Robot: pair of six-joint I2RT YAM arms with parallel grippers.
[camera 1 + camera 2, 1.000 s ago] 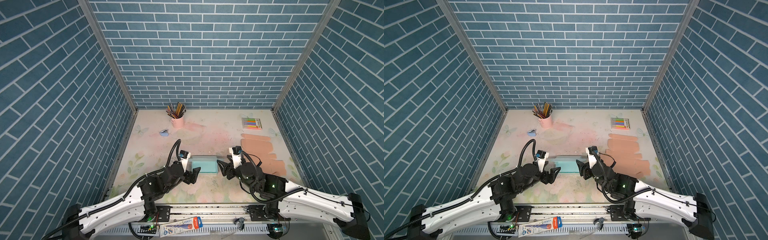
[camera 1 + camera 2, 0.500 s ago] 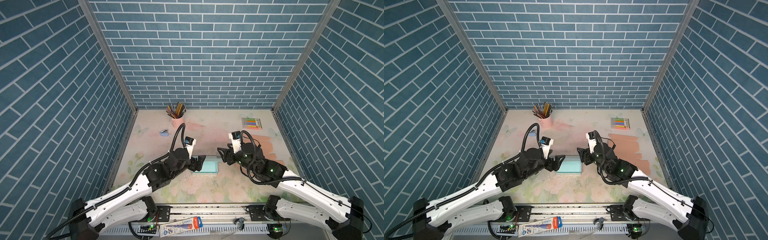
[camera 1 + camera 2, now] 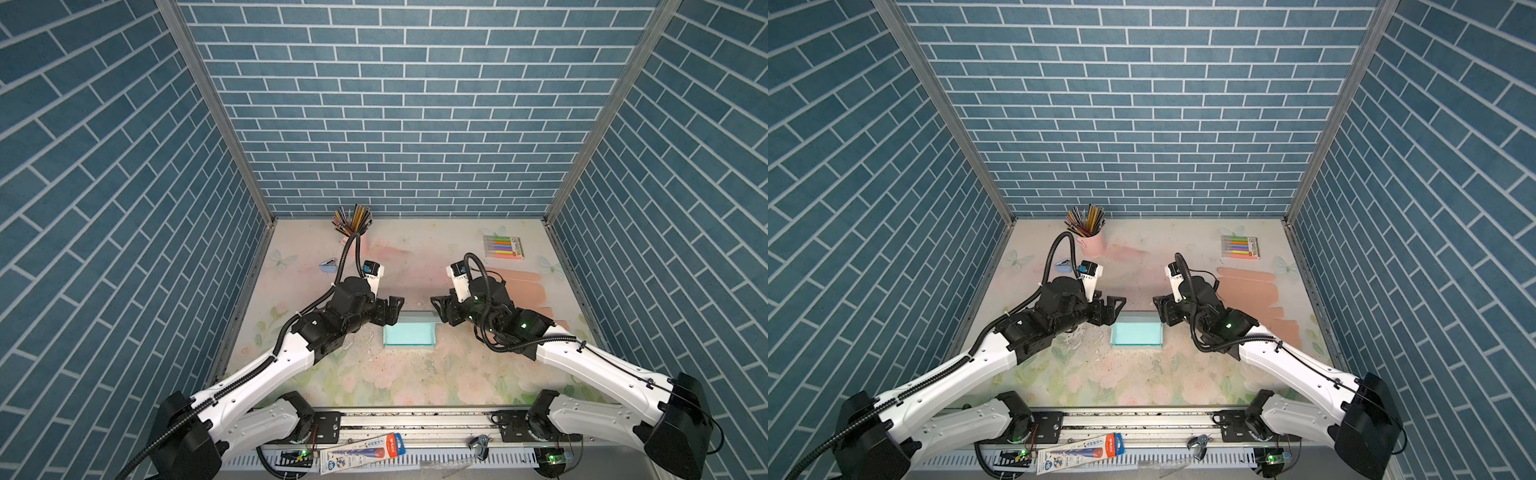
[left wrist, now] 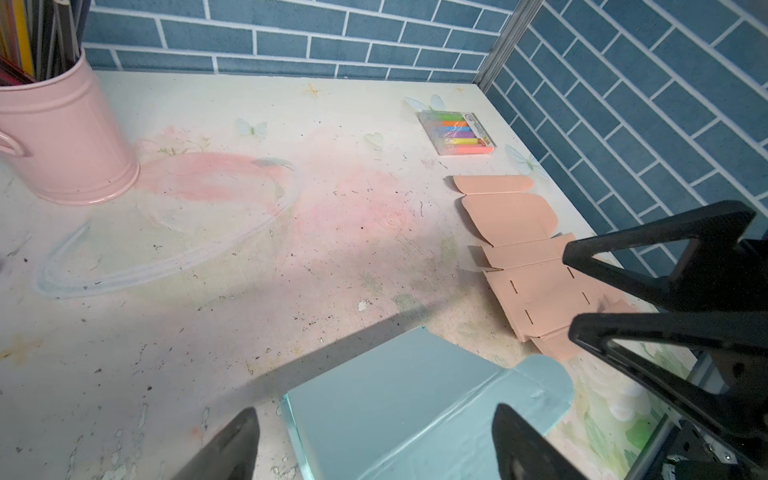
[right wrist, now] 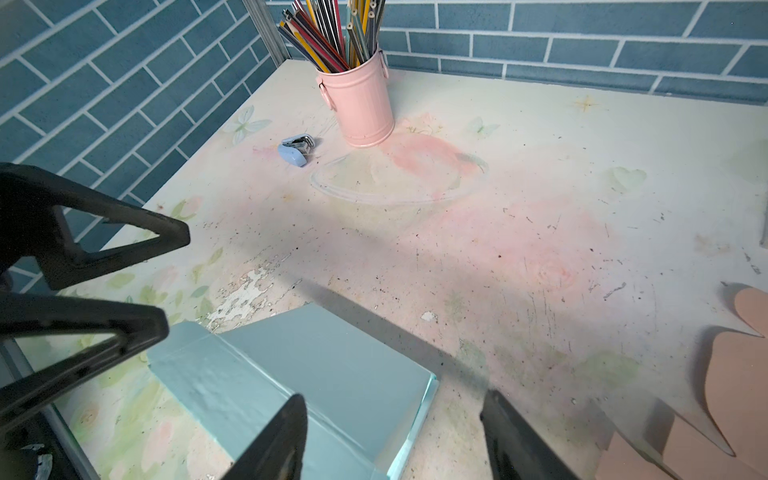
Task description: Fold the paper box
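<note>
The left gripper (image 3: 397, 309), nearer to the robot than the pencil cup (image 3: 1092, 245), is wide open and empty. The blue box (image 3: 409, 334) lies flat, further right of the cup. It looks folded but still open, with its long side running left to right. The right gripper (image 3: 434, 309) is partly open and empty. The flat pink cardboard (image 3: 519, 286) seems not yet folded.

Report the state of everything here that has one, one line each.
teal paper box, folded into a box shape, not gripped.
pink box blank, unfolded, lying flat.
pencil cup, upright, full of pencils.
marker pack, lying flat.
left claw, open, empty.
right claw, open, empty.
</note>
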